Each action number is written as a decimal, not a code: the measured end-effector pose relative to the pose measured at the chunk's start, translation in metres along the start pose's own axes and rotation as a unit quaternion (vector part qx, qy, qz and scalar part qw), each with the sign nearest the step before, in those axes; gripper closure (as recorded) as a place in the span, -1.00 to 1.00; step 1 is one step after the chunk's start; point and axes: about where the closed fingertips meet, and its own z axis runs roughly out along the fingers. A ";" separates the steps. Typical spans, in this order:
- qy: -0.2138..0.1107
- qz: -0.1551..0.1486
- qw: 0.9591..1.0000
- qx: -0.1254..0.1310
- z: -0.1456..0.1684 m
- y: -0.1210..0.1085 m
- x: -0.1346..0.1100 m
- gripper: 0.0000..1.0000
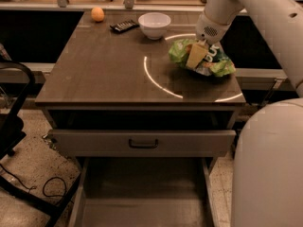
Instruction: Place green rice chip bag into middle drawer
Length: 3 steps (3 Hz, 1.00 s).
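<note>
The gripper (196, 56) is sitting on the bag (218, 66) at the right rear of the top (104, 74). The arm (255, 8) is slanting down from the upper right and filling the space above that corner. The bowl (155, 23) is standing just behind and left of the bag, narrowing that side. The remote (124, 26) and orange (97, 14) are lying farther left along the back edge. Bare wood is stretching across the top's left and front. Below, the drawer (142, 212) is standing pulled out, its floor lying open from above. A handled front (94, 143) is jutting out over its rear part. The robot's body (270, 169) is crowding its right wall, and a chair (14, 122) is standing off to its left.
</note>
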 end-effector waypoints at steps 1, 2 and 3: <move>-0.010 0.015 1.000 0.023 -0.049 0.015 0.012 1.00; -0.019 0.017 0.999 0.033 -0.081 0.044 0.034 1.00; -0.036 0.023 0.999 0.019 -0.088 0.083 0.073 1.00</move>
